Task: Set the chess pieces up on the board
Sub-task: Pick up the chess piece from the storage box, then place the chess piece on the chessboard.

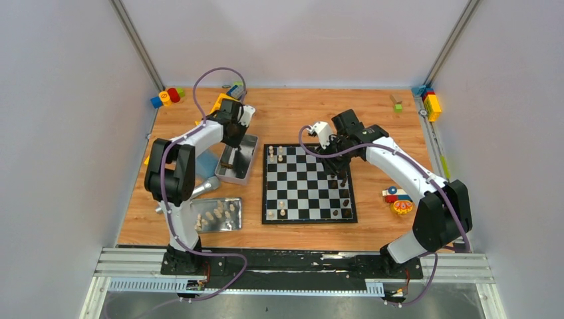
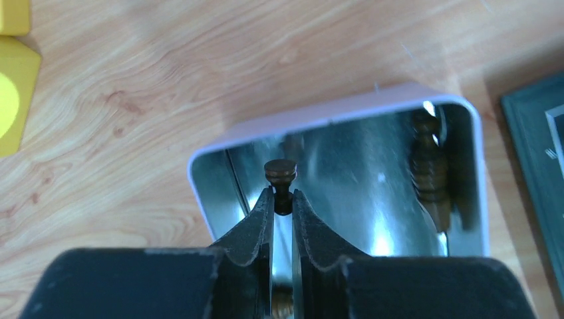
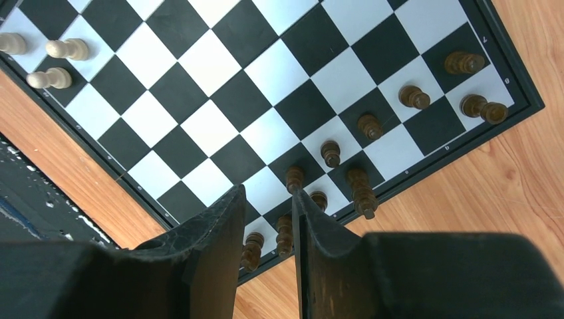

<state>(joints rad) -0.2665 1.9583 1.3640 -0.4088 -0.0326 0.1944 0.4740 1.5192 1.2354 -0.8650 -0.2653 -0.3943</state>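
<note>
Wooden bench boxed in by pale walls. At its left, a flat metal tray holds loose pale pieces. Behind the tray, the left hand reaches into a deeper tin and is clenched on the neck of a dark piece. A second dark figure rests against the tin's right wall. Further right lies the board, with a few cream men at its left corners and brown men lining its right edge. Over those hovers the right hand, fingers parted, grasping nothing
</note>
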